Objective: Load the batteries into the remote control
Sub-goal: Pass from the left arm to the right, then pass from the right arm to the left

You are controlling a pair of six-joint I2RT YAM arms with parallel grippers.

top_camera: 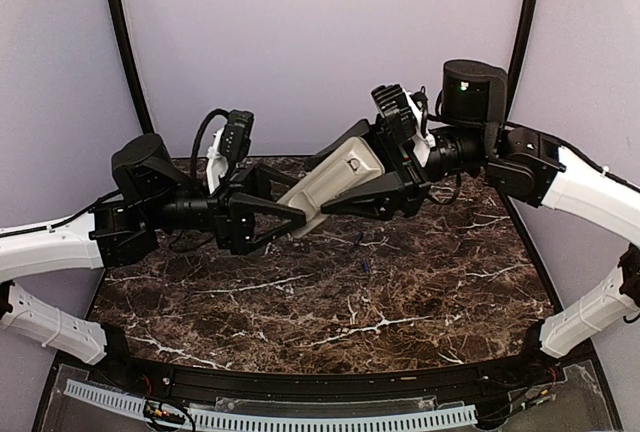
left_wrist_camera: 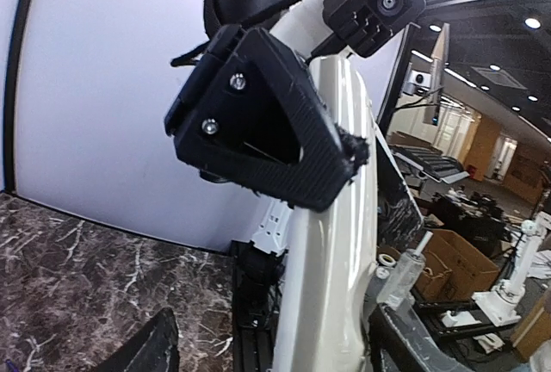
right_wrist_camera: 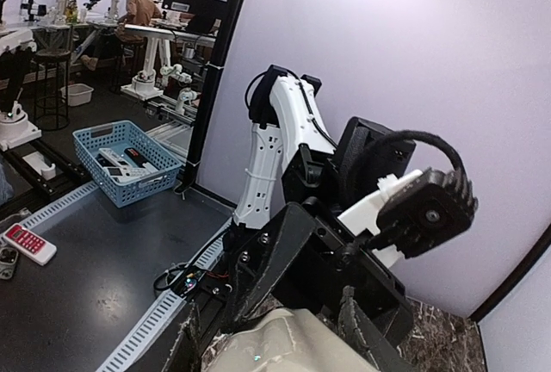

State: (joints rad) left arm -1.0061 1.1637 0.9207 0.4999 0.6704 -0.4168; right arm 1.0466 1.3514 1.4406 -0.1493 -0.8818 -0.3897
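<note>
Remote control (top_camera: 335,182): hanging tilted above the worktop (top_camera: 300,302), grey-beige back facing up, upper end pointing right.
Right pincer (top_camera: 352,174): clamping the remote control across its long edges near the upper end; the right wrist view is showing a finger (right_wrist_camera: 366,333) on each side of it.
Left pincer (top_camera: 298,200): standing wide around the remote control's lower end, one finger (left_wrist_camera: 146,346) sitting clear of its edge.
Batteries (top_camera: 366,265): two small blue cylinders lying on the worktop, below the remote control and well apart from it.

Beige-grey remote control (top_camera: 335,184), blue-purple batteries (top_camera: 366,266), dark brown white-veined marble table (top_camera: 400,292), pale lilac walls (top_camera: 320,42).
</note>
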